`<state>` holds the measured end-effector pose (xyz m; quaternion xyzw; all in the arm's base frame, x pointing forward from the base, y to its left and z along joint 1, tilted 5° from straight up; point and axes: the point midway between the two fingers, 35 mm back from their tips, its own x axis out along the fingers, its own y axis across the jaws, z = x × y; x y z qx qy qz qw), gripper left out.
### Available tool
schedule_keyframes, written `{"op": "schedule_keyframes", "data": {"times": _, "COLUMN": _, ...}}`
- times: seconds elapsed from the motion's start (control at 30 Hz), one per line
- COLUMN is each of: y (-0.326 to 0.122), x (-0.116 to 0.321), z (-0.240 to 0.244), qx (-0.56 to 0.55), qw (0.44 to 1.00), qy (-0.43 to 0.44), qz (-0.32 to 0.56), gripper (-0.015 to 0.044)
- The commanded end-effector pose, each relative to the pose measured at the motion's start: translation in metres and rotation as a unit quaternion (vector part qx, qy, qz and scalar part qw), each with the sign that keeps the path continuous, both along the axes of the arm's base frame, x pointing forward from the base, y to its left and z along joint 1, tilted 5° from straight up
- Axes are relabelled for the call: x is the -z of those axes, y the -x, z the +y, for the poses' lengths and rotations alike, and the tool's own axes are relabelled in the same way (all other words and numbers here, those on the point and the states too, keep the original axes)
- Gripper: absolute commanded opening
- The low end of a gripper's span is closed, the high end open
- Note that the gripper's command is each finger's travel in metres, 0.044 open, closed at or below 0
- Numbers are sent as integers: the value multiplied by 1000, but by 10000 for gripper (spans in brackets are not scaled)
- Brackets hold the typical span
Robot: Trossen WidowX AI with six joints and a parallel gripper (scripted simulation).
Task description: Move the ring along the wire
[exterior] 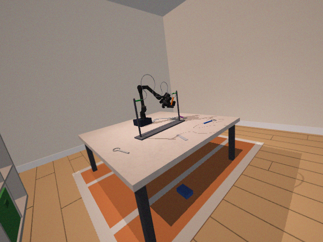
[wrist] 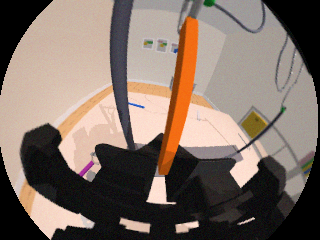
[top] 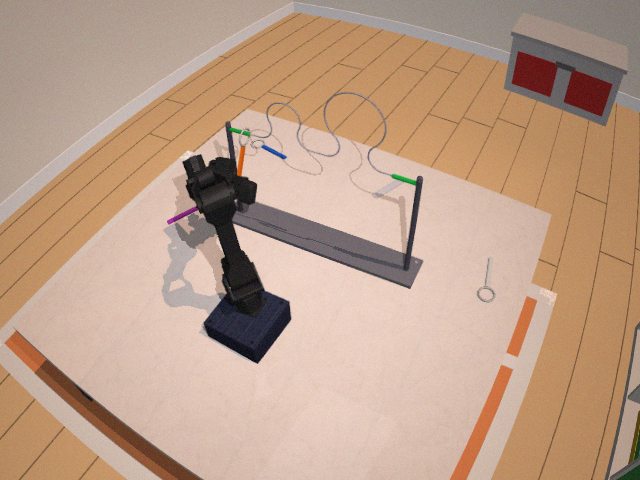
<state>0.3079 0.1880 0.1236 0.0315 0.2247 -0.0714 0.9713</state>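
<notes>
The wire ring is around the green part beside the near post. Its orange handle slopes down into the black fingers, which are nearly closed, pinching its lower end. That low hold probably keeps the robot's bulk below the wire. Touching green is allowed, so this is a safe place to let the ring hang; I judge the carry nearly finished, with settling and release next. Opening before the ring bears on the wire could make it drop and swing towards the grey wire, which loops away to the far post. The stand's long base probably steadies both posts on the bench. A blue-handled tool lies apart, apparently not needed.
</notes>
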Motion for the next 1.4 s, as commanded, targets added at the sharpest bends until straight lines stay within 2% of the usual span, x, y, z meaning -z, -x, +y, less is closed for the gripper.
{"op": "schedule_keyframes", "data": {"times": 0.0, "y": 0, "x": 0, "z": 0, "qx": 0, "qw": 1000, "qy": 0, "qz": 0, "gripper": -97}}
{"op": "schedule_keyframes", "data": {"times": 0.33, "y": 2, "x": -1, "z": 1, "qx": 0, "qw": 1000, "qy": 0, "qz": 0, "gripper": 160}}
{"op": "schedule_keyframes", "data": {"times": 0.73, "y": 44, "x": -20, "z": 6, "qx": 3, "qw": 1000, "qy": -1, "qz": 1, "gripper": 160}}
{"op": "schedule_keyframes", "data": {"times": 1.37, "y": 45, "x": -21, "z": 6, "qx": 3, "qw": 1000, "qy": 0, "qz": 1, "gripper": 160}}
